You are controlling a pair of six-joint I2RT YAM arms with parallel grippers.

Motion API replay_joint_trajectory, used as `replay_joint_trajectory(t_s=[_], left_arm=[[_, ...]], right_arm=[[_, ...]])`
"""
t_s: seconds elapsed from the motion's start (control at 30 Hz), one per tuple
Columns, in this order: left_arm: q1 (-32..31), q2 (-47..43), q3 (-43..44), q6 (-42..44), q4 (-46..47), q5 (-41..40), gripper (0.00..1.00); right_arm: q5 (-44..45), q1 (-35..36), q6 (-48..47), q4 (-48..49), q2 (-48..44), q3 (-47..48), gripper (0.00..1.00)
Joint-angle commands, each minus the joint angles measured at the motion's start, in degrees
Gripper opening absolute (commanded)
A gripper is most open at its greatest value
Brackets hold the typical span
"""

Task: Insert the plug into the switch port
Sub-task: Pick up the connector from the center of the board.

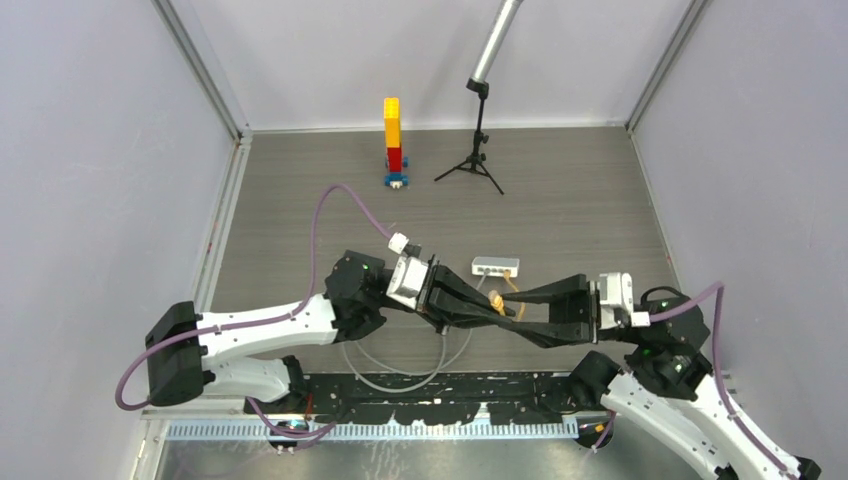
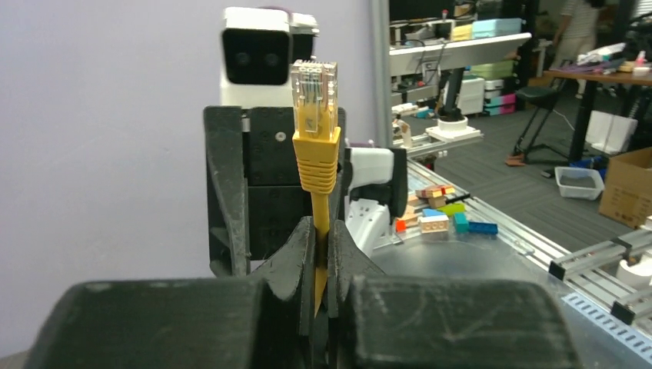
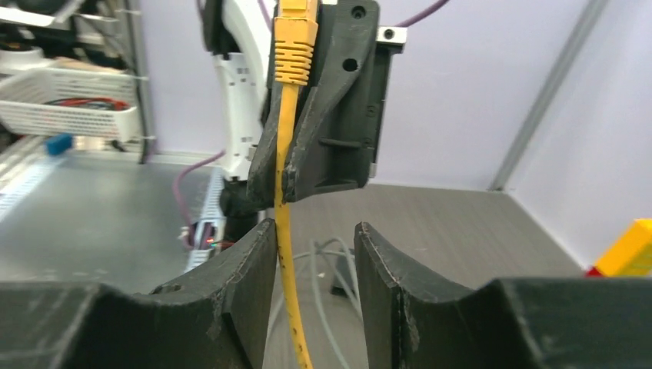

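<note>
Plug (image 2: 314, 84) — up in the air, short of the white box (image 1: 495, 266) on the tabletop (image 1: 580, 200) | left tool (image 2: 321, 231) clamped on the yellow cable (image 3: 284, 215) just under it | right tool (image 3: 315, 231) wide, cable loose between | risk: one-handed pinch — plug could twist and miss the port

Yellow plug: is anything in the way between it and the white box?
Nothing visible stands between the plug and the white box beside it. The open right claw only straddles the cable.
</note>
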Motion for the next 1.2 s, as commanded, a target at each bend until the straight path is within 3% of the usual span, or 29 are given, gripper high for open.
replay_joint_trajectory(t_s=[0.0, 0.13, 0.27, 0.3, 0.43, 0.5, 0.6, 0.73, 0.9, 1.17], left_arm=[[0.0, 0.0, 2.3, -1.0, 5.1, 6.7, 0.00], [0.0, 1.1, 3.7, -2.2, 4.4, 9.1, 0.00], [0.0, 1.3, 3.2, -2.1, 4.1, 8.6, 0.00], [0.1, 1.1, 3.0, -1.8, 3.7, 7.5, 0.08], [0.0, -2.7, 0.3, 2.3, -4.4, -3.2, 0.73], [0.1, -5.9, -0.3, 6.0, -12.6, -11.0, 0.85], [-0.1, -10.9, -1.7, 9.6, -19.0, -24.7, 0.86], [-0.1, -14.2, -4.5, 11.4, -16.2, -35.6, 0.86], [-0.1, -11.2, -1.5, 11.9, -15.7, -39.1, 0.85], [-0.1, -3.1, 3.1, 10.7, -10.6, -40.3, 0.79]], right_arm=[[-10.1, 0.2, 5.0, 4.7, 5.9, 2.8, 0.44], [-11.1, 0.2, 8.0, 8.6, 7.4, 2.0, 0.36], [-10.4, 0.1, 7.2, 9.2, 6.7, 1.8, 0.03], [-9.4, 0.2, 6.2, 7.9, 6.4, 2.0, 0.01], [0.4, 0.2, 0.8, 1.3, 3.5, 1.8, 0.00], [5.1, 0.1, -1.4, -0.7, 2.0, 1.3, 0.00], [9.9, 0.1, -5.3, -4.4, 0.9, 1.2, 0.00], [15.7, 0.2, -10.0, -6.9, 1.5, 1.6, 0.00], [22.3, 0.2, -13.7, -7.9, 4.4, 2.4, 0.00], [22.6, 0.2, -14.5, -6.7, 5.7, 2.4, 0.01]])
